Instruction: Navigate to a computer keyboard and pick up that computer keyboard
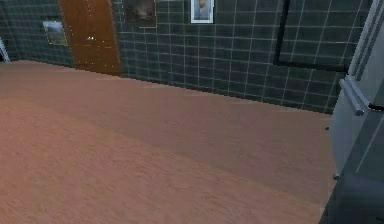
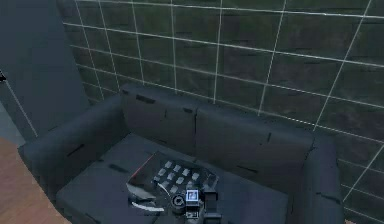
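Gripper (image 2: 143,197) sits lowest in the arm side view, count one, with thin fingers (image 2: 135,188) reaching toward that view's left and two white marker squares (image 2: 190,200) just right of its body. Jaws: their state cannot be told, and whether anything is held cannot be told either, because a thing lies on the seat right at them. One computer keyboard (image 2: 177,177), a dark slab with rows of pale keys, lies flat just up and right of the jaws; near or touching, cannot tell which. One sofa (image 2: 240,135), dark grey with two back cushions and two arms, bears the keyboard, and its seat spreads under and around the jaws. Past the jaws, behind the sofa back, is a dark tiled wall (image 2: 280,50) with pale grout. Well left of the jaws are one grey panel (image 2: 30,70) and a corner of wood floor (image 2: 12,190). Forward view: broad wood floor, dark tile wall, one wooden door (image 1: 90,35), three framed pictures (image 1: 202,10), one dark window pane (image 1: 315,35), one grey block (image 1: 360,130) at the right edge.
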